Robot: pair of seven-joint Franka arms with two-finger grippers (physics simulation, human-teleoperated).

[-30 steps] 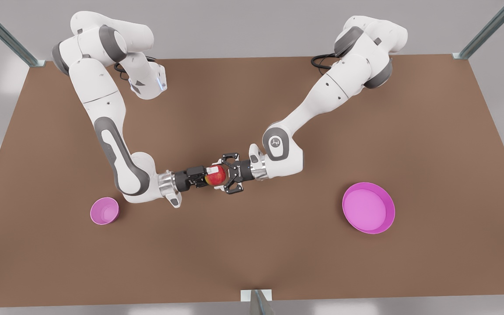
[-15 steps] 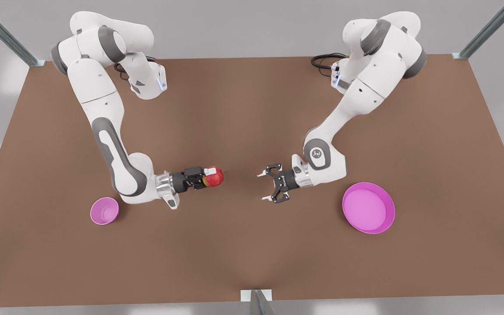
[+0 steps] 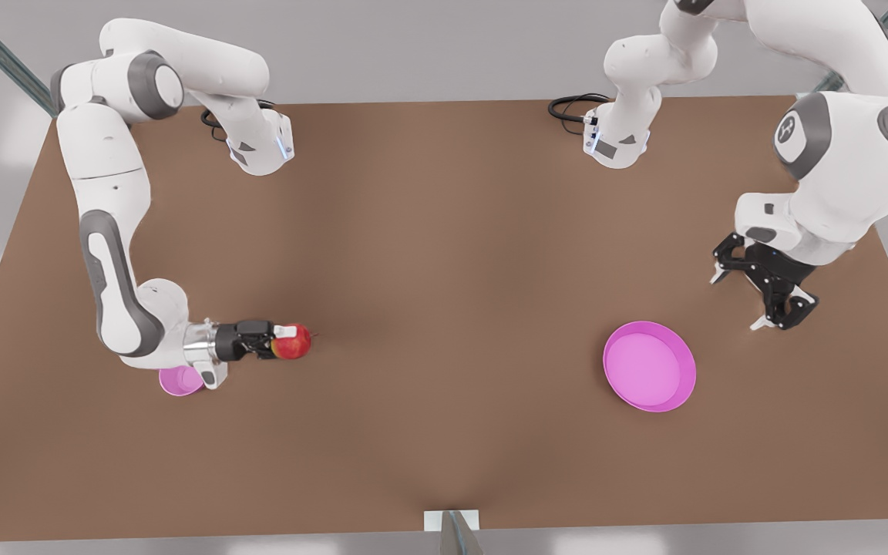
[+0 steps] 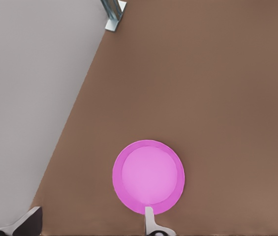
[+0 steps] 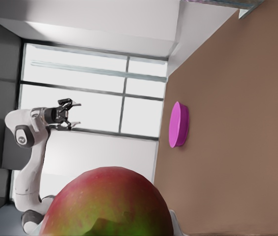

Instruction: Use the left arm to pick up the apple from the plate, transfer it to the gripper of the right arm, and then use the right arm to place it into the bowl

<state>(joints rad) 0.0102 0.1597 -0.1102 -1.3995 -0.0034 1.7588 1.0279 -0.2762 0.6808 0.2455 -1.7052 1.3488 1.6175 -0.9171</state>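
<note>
The red apple (image 3: 294,341) hangs above the table at the front view's left, and my right gripper (image 3: 287,340) is shut on it. It looms close in the right wrist view, apple (image 5: 107,204). Under that arm's wrist sits the small pink bowl (image 3: 174,382), partly covered. The wide magenta plate (image 3: 687,378) lies bare at the front view's right, seen from above as the plate (image 4: 148,177). My left gripper (image 3: 733,304) stands open, raised beyond the plate near the table's right edge, with its fingertips (image 4: 149,219) apart and nothing between them.
The brown table has metal frame posts at its far corners and a bracket (image 3: 452,521) at the near edge. Both arm bases stand at the far side. The right wrist view shows the plate (image 5: 178,124) edge-on and the left gripper (image 5: 64,114) far off.
The left gripper has pulled away from the apple, moved far to the front view's right and risen. The right arm has carried the apple toward the front view's left, over by the bowl.
</note>
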